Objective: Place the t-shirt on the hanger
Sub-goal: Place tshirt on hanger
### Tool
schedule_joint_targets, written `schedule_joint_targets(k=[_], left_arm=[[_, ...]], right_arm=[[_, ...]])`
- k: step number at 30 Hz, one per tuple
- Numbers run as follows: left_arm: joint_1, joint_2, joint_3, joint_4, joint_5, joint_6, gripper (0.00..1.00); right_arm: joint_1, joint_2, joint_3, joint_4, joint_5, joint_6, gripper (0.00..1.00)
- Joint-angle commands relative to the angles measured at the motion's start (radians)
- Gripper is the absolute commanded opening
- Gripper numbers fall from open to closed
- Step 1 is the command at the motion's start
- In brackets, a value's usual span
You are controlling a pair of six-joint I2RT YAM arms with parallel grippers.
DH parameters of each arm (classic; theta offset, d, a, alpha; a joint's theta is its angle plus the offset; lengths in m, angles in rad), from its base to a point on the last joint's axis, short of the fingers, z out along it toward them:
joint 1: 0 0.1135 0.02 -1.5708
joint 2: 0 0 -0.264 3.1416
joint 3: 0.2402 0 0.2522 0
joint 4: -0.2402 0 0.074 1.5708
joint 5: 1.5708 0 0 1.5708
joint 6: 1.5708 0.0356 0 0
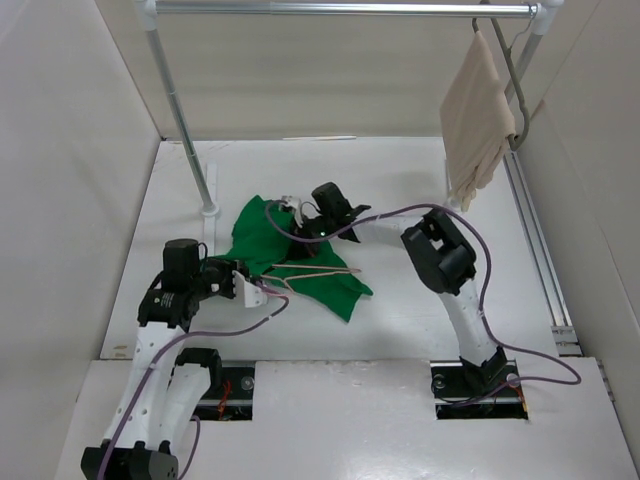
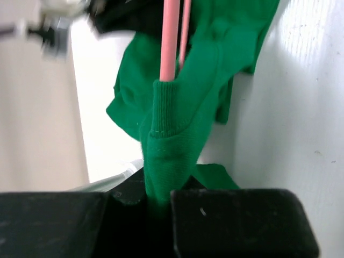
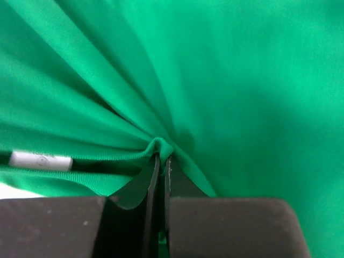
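Pinching, left gripper (image 2: pixel 158 201): jaws closed down to a narrow gap, with a ribbed, stitched fold of the t-shirt (image 2: pixel 177 123) clamped between them.
Right gripper (image 3: pixel 160 161): jaws almost touching, nipping a small gathered pucker of green fabric; pleats fan out from the pinch.
T-shirt position: crumpled on the table (image 1: pixel 400 180) between the two grippers, one edge in each. It spreads from the left gripper (image 1: pixel 245 285) across to the right gripper (image 1: pixel 297 213).
Hanger (image 2: pixel 169 37): two pink rods run straight out from the left gripper's tips and vanish into the ribbed fold. From above, the hanger (image 1: pixel 312 272) lies across the t-shirt (image 1: pixel 335 290), just beside the left gripper.
White tag (image 3: pixel 40 160): on the fabric, to the left of the right gripper's tips.
Count: two grippers, one green t-shirt, one pink hanger.
Far from both grippers: one grey hanger (image 1: pixel 515 70) carrying one beige cloth (image 1: pixel 478 110) on the rail (image 1: pixel 340 8).
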Motion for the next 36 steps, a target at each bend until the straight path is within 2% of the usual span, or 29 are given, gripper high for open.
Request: schedule_joint_targets(k=[1, 5, 7, 10, 17, 21, 23, 28, 30, 32, 33, 36], left_arm=[[0.001, 0.006, 0.024, 0.065, 0.020, -0.134, 0.00], [0.001, 0.043, 0.033, 0.159, -0.031, -0.294, 0.00], [0.001, 0.091, 0.044, 0.206, -0.063, -0.343, 0.00], [0.001, 0.182, 0.055, 0.228, -0.155, -0.356, 0.00], [0.010, 0.337, 0.109, 0.248, -0.301, -0.406, 0.00], [0.010, 0.385, 0.119, 0.248, -0.354, -0.406, 0.00], [0.010, 0.385, 0.119, 0.228, -0.339, -0.354, 0.00], [-0.037, 0.376, 0.110, 0.188, -0.405, -0.273, 0.00], [-0.037, 0.376, 0.124, 0.170, -0.335, -0.263, 0.00], [-0.037, 0.376, 0.144, 0.145, -0.260, -0.244, 0.00], [-0.053, 0.364, 0.144, 0.145, -0.206, -0.230, 0.00], [-0.114, 0.355, 0.144, 0.176, -0.197, -0.199, 0.00]], right_arm=[[-0.103, -0.113, -0.157, -0.048, 0.012, -0.045, 0.00], [-0.291, -0.312, -0.417, 0.007, 0.136, -0.036, 0.00], [-0.399, -0.417, -0.538, 0.008, 0.147, -0.023, 0.00], [-0.480, -0.504, -0.625, 0.008, 0.133, -0.060, 0.00], [-0.540, -0.634, -0.690, -0.022, 0.090, -0.082, 0.00], [-0.540, -0.725, -0.699, -0.080, 0.121, -0.114, 0.00], [-0.531, -0.753, -0.673, -0.159, 0.179, -0.140, 0.00], [-0.467, -0.787, -0.542, -0.284, 0.285, -0.218, 0.00], [-0.407, -0.787, -0.493, -0.319, 0.327, -0.252, 0.00], [-0.303, -0.736, -0.408, -0.330, 0.319, -0.318, 0.00], [-0.274, -0.716, -0.381, -0.341, 0.252, -0.339, 0.00], [-0.188, -0.652, -0.281, -0.330, 0.104, -0.394, 0.00]])
